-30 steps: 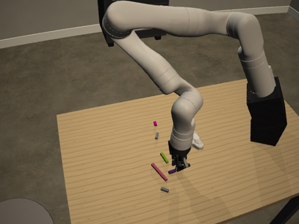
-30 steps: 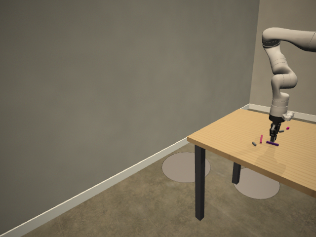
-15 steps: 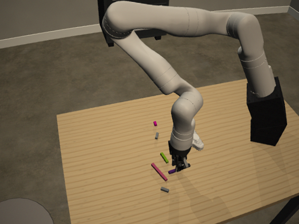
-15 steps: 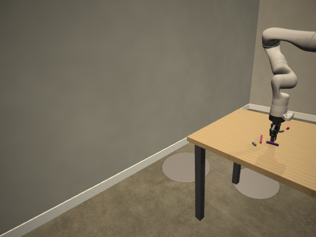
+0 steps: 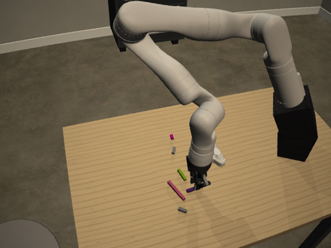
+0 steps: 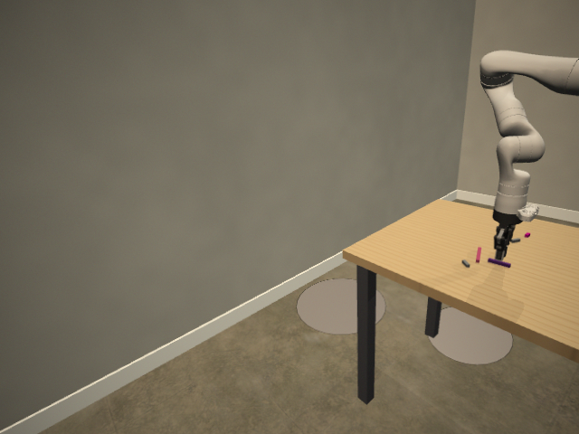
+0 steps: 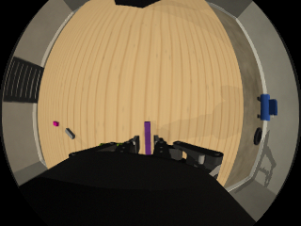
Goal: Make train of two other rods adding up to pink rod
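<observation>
The pink rod [image 5: 176, 190] lies flat on the wooden table. The purple rod [image 5: 190, 190] lies flat just right of it, with one end under my gripper [image 5: 199, 187]. My gripper points straight down, low over the table. Its fingers stand a little apart astride the purple rod, not pressed on it. The wrist view shows the purple rod [image 7: 147, 136] running out from between the fingertips. The lime rod [image 5: 182, 174] lies just behind the pink one. One grey rod [image 5: 182, 209] lies in front of them, another grey rod [image 5: 173, 150] further back. The magenta rod [image 5: 171, 136] is farthest back.
The arm's black base block [image 5: 295, 129] stands at the table's right rear. A dark drawer cabinet [image 5: 147, 0] stands by the far wall. The table's front edge is a little beyond the near grey rod.
</observation>
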